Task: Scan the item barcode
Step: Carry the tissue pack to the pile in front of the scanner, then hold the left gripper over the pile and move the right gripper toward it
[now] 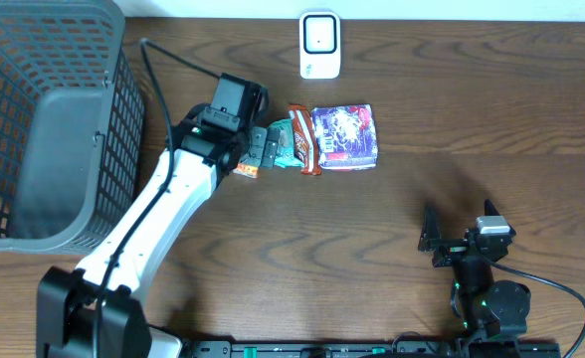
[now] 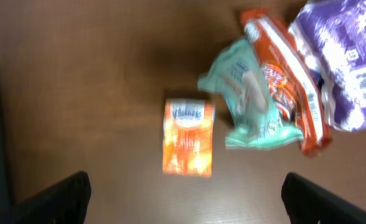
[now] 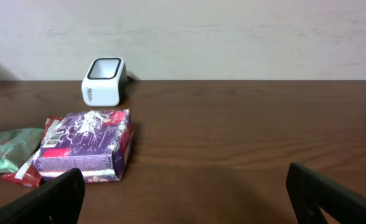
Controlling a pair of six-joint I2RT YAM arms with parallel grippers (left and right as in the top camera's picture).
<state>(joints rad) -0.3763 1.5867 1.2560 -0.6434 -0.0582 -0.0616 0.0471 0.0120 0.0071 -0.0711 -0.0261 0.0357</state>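
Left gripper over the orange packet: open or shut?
Open: on the left gripper, the fingers stand wide apart at the wrist view's lower corners, the orange packet lying flat on the table.

The table (image 1: 472, 119) is showing dark brown wood with wavy, lighter grain streaks. At the upper left of the overhead frame, the basket (image 1: 14, 60) is showing grey, its walls in an open grid pattern. The scanner (image 1: 319, 45) at top centre is appearing white with a dark-outlined window. The boxy packet (image 2: 342, 62) is showing purple with white markings, a red patch and a white barcode label. The narrow packet (image 2: 289, 81) is showing red-orange with white print. The crumpled packet (image 2: 248, 99) is showing pale mint green. The small packet (image 2: 188, 137) is showing orange under a white band with blue lettering. The left arm (image 1: 173, 199) is appearing white with black joints.
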